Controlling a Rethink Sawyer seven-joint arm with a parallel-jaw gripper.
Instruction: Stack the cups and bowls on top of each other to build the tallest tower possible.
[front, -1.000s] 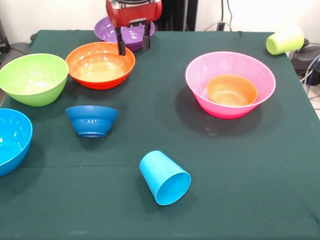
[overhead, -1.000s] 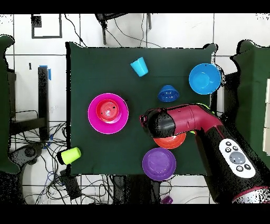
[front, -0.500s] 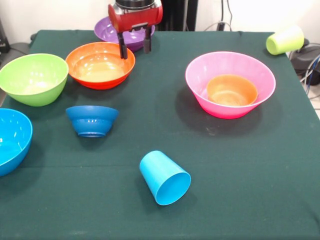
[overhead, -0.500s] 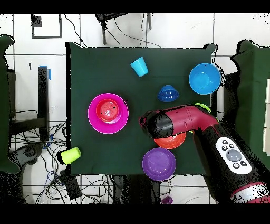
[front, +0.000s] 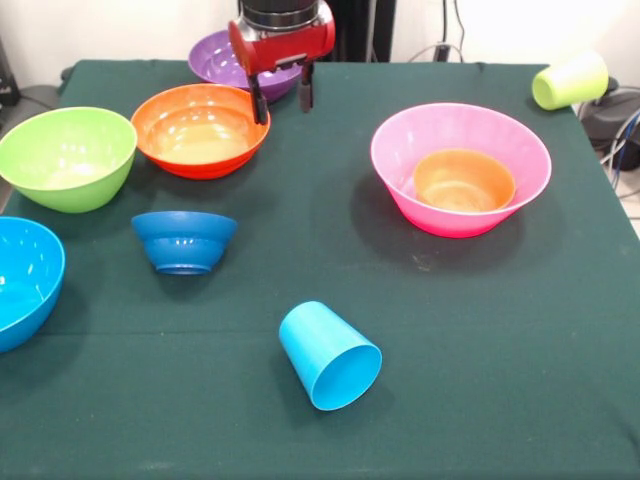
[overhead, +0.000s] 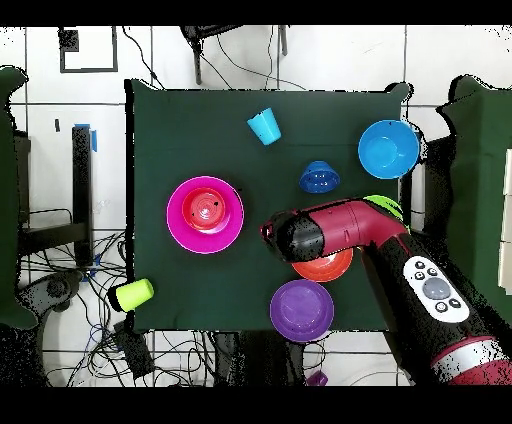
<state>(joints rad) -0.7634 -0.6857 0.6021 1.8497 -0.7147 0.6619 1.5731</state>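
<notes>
A red and black Sawyer arm lowers its gripper (front: 284, 98) between the glossy orange plastic bowl (front: 201, 130) and the purple plastic bowl (front: 232, 60) at the far side of the dark green cloth-covered table (front: 480, 330). The two dark fingers (front: 259, 100) stand apart with nothing between them; the one nearer the orange bowl hangs just at that bowl's rim. Seen from overhead, the arm's red housing (overhead: 335, 228) covers most of the orange bowl (overhead: 325, 268), with the purple bowl (overhead: 301, 308) just beside it.

The large pink plastic bowl (front: 460, 168) sits well apart on the cloth, with the small orange bowl (front: 464, 180) nested inside it, the only stacked pair on the table. The lime green bowl (front: 66, 157) stands upright beside the large orange one, the sky blue bowl (front: 25, 280) lies partly cut off at the picture's edge, and the small dark blue bowl (front: 184, 241) lies on its side between them and the table's middle. The sky blue plastic tumbler (front: 329, 355) lies on its side near the front edge, mouth toward the camera. The pale yellow-green tumbler (front: 570, 80) lies tipped at the far corner of the table.

No readable writing or brand mark shows on any object
</notes>
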